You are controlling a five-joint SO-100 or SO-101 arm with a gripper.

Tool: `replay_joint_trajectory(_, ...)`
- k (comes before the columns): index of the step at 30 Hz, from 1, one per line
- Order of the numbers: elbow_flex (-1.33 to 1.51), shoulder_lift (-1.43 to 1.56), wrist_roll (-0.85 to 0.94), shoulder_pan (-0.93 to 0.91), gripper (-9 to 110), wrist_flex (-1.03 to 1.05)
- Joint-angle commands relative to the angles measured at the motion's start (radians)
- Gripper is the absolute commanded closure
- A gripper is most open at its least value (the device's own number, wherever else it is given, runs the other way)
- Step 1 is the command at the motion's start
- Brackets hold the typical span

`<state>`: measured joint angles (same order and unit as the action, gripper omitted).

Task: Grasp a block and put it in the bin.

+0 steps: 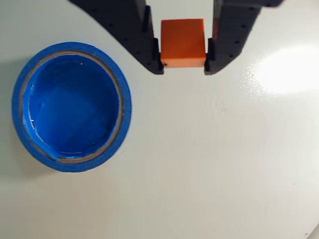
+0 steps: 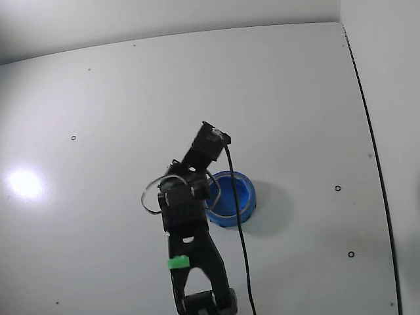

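Note:
In the wrist view my gripper (image 1: 183, 67) comes in from the top edge. Its two black fingers (image 1: 149, 45) are closed on either side of the block (image 1: 183, 42), a small orange-pink cube held above the white table. The bin (image 1: 71, 106), a round blue bowl with a thick rim, stands lower left of the block and holds nothing. In the fixed view the black arm (image 2: 187, 203) reaches up from the bottom edge, and the bin (image 2: 233, 197) sits just to its right. The block is hidden there behind the wrist.
The white table (image 1: 214, 164) carries a bright glare patch (image 1: 289, 67) right of the gripper. In the fixed view a black cable (image 2: 239, 236) hangs along the arm across the bin's near side, and a dark seam (image 2: 371, 144) runs down the table's right side.

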<state>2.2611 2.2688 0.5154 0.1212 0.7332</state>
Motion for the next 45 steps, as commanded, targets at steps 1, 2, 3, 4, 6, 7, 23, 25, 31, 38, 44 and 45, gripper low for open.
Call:
replay_joint_trajectory(1,0.097,0.152,0.064,-0.08,102,-0.017)
replay_joint_trajectory(2,0.118,0.158,0.074,-0.1,102,-0.018)
replay_joint_trajectory(3,0.135,0.16,0.081,-0.121,102,-0.029)
replay_joint_trajectory(4,0.147,0.16,0.086,-0.141,102,-0.054)
replay_joint_trajectory(6,0.173,0.158,0.091,-0.179,102,-0.123)
replay_joint_trajectory(7,0.179,0.158,0.092,-0.195,102,-0.161)
replay_joint_trajectory(23,0.293,0.002,0.103,-0.233,102,-0.495)
replay_joint_trajectory(25,0.293,-0.011,0.103,-0.236,102,-0.5)
replay_joint_trajectory(31,0.293,-0.021,0.103,-0.238,96,-0.5)
replay_joint_trajectory(38,0.295,-0.017,0.092,-0.229,82,-0.488)
replay_joint_trajectory(44,0.296,0.092,0.06,-0.227,96,-0.486)
replay_joint_trajectory(45,0.296,0.129,0.028,-0.227,100,-0.486)
